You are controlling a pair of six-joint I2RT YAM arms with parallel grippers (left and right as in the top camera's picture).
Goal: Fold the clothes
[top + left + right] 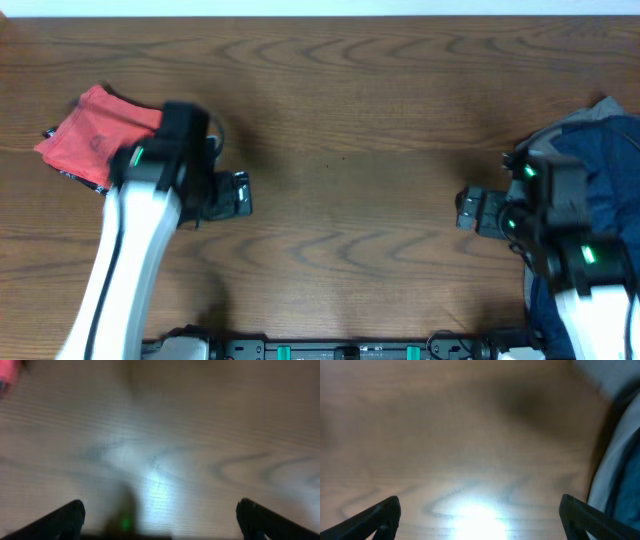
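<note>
Plainly our left gripper (242, 195) and right gripper (466, 210) gape empty; we should pinch the limp, light, seemingly navy shirt (612, 165) by its edge.

Saw only part of coral-red cotton T-shirt (95, 130) under white left arm (125, 240); found navy-and-grey cloth heap (612, 150) cropped at edge.
</note>
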